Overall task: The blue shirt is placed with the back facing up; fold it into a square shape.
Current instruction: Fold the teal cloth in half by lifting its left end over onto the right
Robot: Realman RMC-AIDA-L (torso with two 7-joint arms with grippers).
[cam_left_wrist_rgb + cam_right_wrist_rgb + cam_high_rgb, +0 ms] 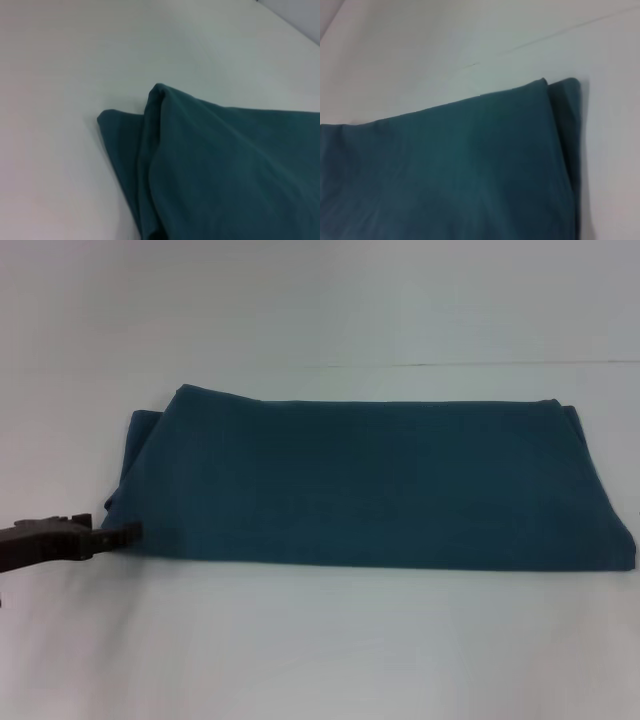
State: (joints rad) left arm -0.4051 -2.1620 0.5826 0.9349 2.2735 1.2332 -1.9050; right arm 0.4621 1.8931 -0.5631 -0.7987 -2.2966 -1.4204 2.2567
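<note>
The white worktop (pixel 320 650) fills the head view, running back to a faint seam line across its far part. On it lies the blue shirt (pixel 370 480), folded into a wide, flat rectangle with its plain side up, stretching from near the left edge almost to the right edge of the head view. Its near edge runs straight and thin, showing no stacked layers. The left wrist view shows one end of the blue shirt (pixel 225 170), where a lower layer sticks out past the upper fold as a rumpled corner. The right wrist view shows the other end (pixel 445 170), with an under-layer peeking out beside the top fold's corner. The left gripper (pixel 125 535) comes in low from the left edge of the head view, its dark tip right at the shirt's near left corner; whether it has hold of the fabric or how far it is open cannot be told. The right gripper is not visible in any view.
</note>
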